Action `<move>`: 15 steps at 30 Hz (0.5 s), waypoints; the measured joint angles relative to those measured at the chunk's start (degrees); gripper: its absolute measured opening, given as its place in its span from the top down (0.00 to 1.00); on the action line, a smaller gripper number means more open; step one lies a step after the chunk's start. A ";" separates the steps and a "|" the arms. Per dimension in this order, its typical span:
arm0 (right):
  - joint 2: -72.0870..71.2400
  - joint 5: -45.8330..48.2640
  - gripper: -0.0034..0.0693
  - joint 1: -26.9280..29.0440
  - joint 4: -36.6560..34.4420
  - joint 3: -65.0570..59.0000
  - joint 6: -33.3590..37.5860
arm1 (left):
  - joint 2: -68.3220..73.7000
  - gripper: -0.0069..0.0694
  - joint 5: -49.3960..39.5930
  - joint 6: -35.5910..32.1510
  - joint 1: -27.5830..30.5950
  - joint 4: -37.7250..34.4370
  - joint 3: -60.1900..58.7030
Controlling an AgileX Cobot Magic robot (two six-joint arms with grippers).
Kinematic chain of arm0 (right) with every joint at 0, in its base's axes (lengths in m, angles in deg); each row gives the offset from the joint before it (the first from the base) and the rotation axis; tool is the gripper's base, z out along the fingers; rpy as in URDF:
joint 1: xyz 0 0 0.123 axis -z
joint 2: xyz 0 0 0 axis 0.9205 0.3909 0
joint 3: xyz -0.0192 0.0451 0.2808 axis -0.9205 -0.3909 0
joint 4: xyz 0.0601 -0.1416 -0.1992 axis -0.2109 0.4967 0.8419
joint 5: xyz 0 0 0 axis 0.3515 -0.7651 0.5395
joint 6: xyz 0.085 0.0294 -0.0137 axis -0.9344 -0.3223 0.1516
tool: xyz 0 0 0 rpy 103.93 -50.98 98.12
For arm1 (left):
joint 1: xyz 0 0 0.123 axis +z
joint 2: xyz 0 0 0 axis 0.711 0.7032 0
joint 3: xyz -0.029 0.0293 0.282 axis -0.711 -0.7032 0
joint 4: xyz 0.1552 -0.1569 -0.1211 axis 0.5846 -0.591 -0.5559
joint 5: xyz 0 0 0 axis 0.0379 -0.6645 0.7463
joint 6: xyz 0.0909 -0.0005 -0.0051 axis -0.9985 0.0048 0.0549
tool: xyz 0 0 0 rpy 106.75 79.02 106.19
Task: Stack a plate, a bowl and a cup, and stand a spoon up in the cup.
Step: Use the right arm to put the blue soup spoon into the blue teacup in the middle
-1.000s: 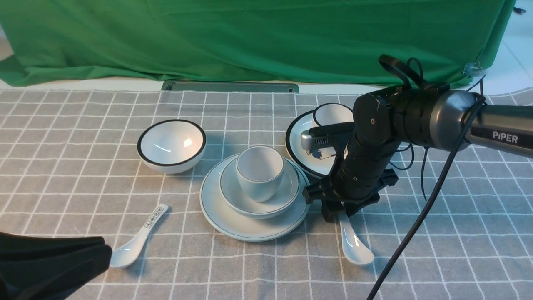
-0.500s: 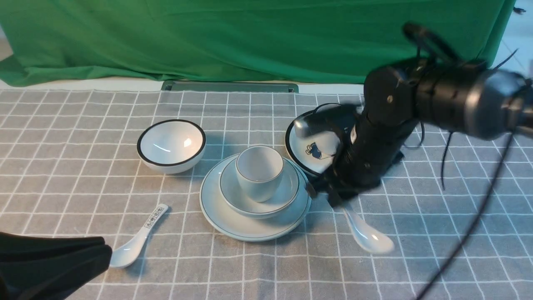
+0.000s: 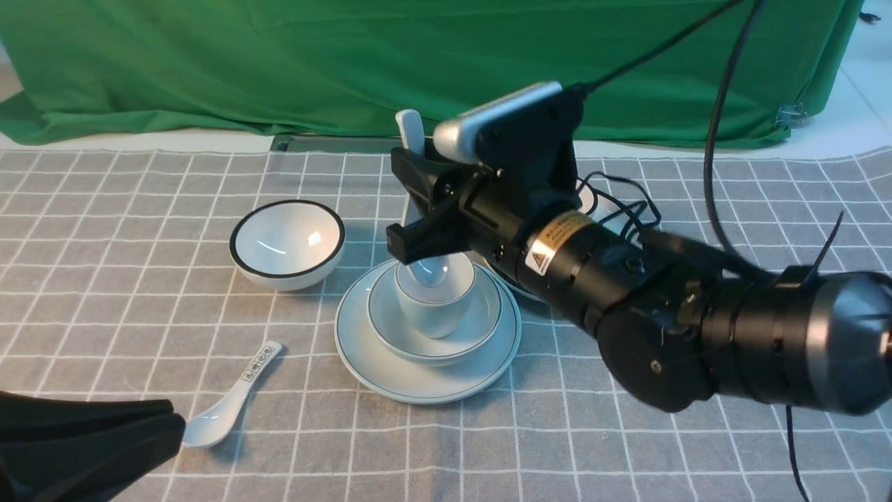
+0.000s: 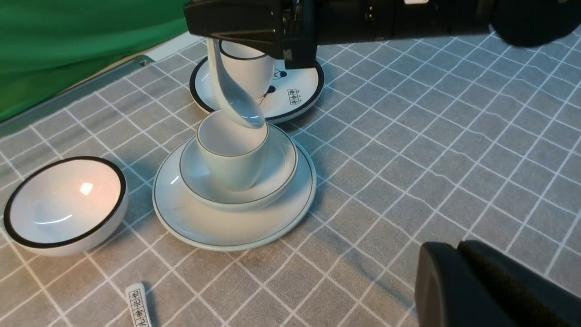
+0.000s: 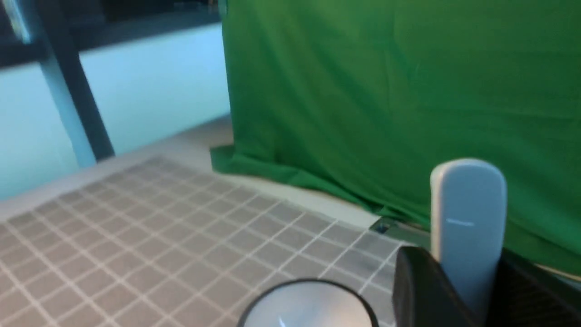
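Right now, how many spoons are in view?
2. The plain spoon is held by the right gripper, its scoop entering the cup; the printed spoon lies on the tablecloth, front left.

The right arm (image 3: 697, 328) stretched in from the right, forearm rising toward the centre, wrist level, the jaws side by side. There the right gripper (image 3: 410, 206) was clamped on the spoon (image 3: 410, 132), handle upright. The left gripper (image 3: 90, 439) hung at the near left, fingers together.
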 joint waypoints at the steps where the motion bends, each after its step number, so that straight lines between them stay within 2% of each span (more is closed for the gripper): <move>1: 0.34 -0.36 0.72 0.08 0.00 0.00 0.01 | 0.00 0.90 0.00 0.00 0.00 0.00 0.00; 7: 4.58 -4.32 0.72 1.68 0.04 0.74 0.17 | 0.00 0.90 0.00 0.00 0.00 0.17 0.00; 15: 8.99 -5.63 0.72 3.67 0.67 1.08 -4.21 | 0.00 0.90 0.00 0.00 0.00 0.83 0.00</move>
